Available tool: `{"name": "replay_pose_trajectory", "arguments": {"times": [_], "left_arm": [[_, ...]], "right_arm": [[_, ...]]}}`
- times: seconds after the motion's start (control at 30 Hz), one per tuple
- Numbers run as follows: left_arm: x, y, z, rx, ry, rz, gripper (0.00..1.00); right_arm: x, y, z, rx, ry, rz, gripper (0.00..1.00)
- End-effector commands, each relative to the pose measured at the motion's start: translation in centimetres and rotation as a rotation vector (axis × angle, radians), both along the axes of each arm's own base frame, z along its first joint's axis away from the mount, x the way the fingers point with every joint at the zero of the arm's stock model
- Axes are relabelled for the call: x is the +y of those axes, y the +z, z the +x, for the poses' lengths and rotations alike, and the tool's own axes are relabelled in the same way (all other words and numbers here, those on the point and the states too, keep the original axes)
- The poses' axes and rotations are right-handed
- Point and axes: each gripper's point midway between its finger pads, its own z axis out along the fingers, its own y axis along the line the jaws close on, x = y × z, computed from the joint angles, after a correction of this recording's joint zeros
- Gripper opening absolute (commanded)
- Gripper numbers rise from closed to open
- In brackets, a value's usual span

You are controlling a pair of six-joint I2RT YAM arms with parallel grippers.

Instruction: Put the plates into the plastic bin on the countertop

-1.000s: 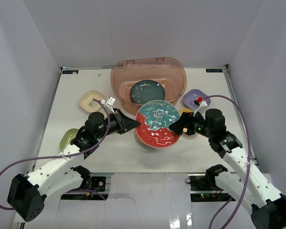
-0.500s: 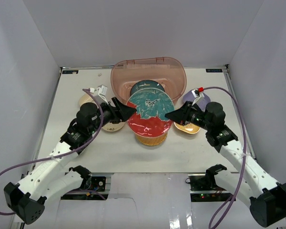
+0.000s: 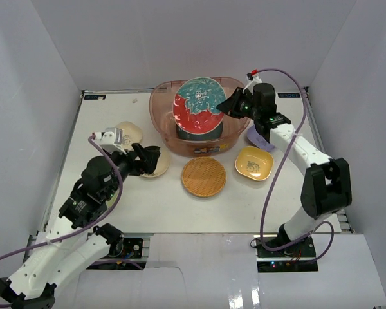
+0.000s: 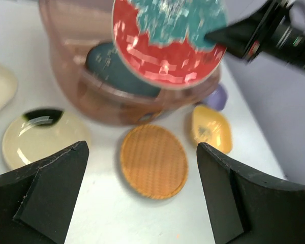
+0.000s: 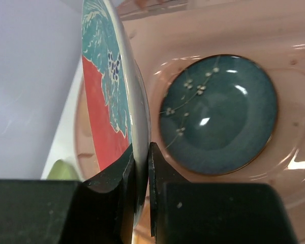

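Top external — outstretched right pincer (image 3: 228, 107) grips red plate (image 3: 197, 106).

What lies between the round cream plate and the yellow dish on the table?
The orange woven plate, lying flat on the white top; the top view shows it clearly.

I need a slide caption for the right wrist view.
The right gripper pinches the rim of the red-and-teal plate, held on edge above the teal plate in the plastic bin.

No text, brand or number legible. Small dark label (image 3: 94, 97) at far-left corner of countertop (image 3: 154, 199), second label (image 3: 288, 95) at far-right corner: print too small to read.
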Motion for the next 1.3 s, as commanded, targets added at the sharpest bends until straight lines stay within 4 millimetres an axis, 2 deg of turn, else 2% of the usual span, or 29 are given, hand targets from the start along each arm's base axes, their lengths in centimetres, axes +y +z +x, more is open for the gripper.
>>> {"name": "replay_pose_trajectory", "arguments": {"times": [0.0, 0.03, 0.07, 0.2, 0.23, 0.27, 0.3, 0.33, 0.53, 0.7, 0.73, 0.77, 0.9, 0.97, 1.0, 1.03, 1.1, 1.13, 1.23, 1.27], "left_arm": [[1.2, -5.9, -0.3, 0.138, 0.047, 0.109, 0.98], [1.2, -6.6, -0.4, 0.152, 0.047, 0.112, 0.98], [1.2, -7.6, -0.5, 0.172, 0.045, 0.120, 0.98], [1.4, -8.0, -0.3, 0.181, 0.066, 0.121, 0.98], [1.5, -8.0, -0.2, 0.180, 0.071, 0.124, 0.98], [1.4, -8.0, -0.1, 0.179, 0.071, 0.123, 0.98], [1.3, -8.2, 0.0, 0.183, 0.067, 0.126, 0.98], [1.2, -8.3, 0.0, 0.187, 0.066, 0.127, 0.98], [0.8, -9.3, 0.3, 0.219, 0.056, 0.141, 0.98], [0.9, -9.4, 0.4, 0.228, 0.069, 0.134, 0.98], [0.9, -9.3, 0.5, 0.228, 0.073, 0.133, 0.98], [0.9, -9.4, 0.6, 0.233, 0.081, 0.138, 0.98], [1.1, -9.2, 1.3, 0.247, 0.123, 0.129, 0.98], [1.1, -8.6, 1.7, 0.238, 0.141, 0.117, 0.98], [1.2, -8.4, 2.1, 0.238, 0.161, 0.114, 0.98], [1.2, -7.9, 2.4, 0.224, 0.168, 0.104, 0.98], [1.3, -7.0, 3.3, 0.202, 0.202, 0.095, 0.98], [1.4, -7.3, 3.5, 0.207, 0.216, 0.103, 0.98], [1.9, -6.2, 4.9, 0.177, 0.285, 0.093, 0.97], [2.0, -6.1, 5.3, 0.171, 0.303, 0.092, 0.97]], "right_arm": [[0.7, 6.4, 3.6, -0.202, -0.018, 0.032, 0.08], [1.0, 7.2, 4.3, -0.224, -0.014, 0.031, 0.08], [1.4, 5.1, 5.4, -0.178, -0.009, 0.003, 0.08], [2.5, 2.8, 7.5, -0.137, 0.023, -0.035, 0.08], [2.7, 1.6, 8.1, -0.118, 0.023, -0.044, 0.08], [2.8, 1.6, 8.6, -0.122, 0.017, -0.050, 0.08], [2.9, 0.1, 9.1, -0.095, 0.015, -0.067, 0.08], [2.8, 0.4, 9.2, -0.099, 0.012, -0.067, 0.08], [3.2, -4.4, 11.0, -0.019, 0.015, -0.124, 0.08], [2.7, -6.5, 11.0, 0.008, 0.002, -0.165, 0.10], [2.6, -7.1, 10.9, 0.022, -0.003, -0.178, 0.14], [2.3, -7.5, 11.0, 0.027, -0.013, -0.194, 0.26], [1.6, -9.3, 10.7, 0.070, -0.004, -0.274, 0.55], [1.4, -10.2, 10.6, 0.099, 0.004, -0.308, 0.65], [1.3, -10.9, 10.6, 0.110, 0.018, -0.329, 0.67], [1.4, -10.6, 10.8, 0.104, 0.025, -0.335, 0.68], [1.4, -11.4, 10.4, 0.129, 0.046, -0.361, 0.72], [1.4, -11.6, 10.3, 0.132, 0.054, -0.367, 0.74], [1.2, -12.0, 10.0, 0.139, 0.063, -0.413, 0.83], [1.3, -12.0, 9.8, 0.138, 0.070, -0.427, 0.91]]}}
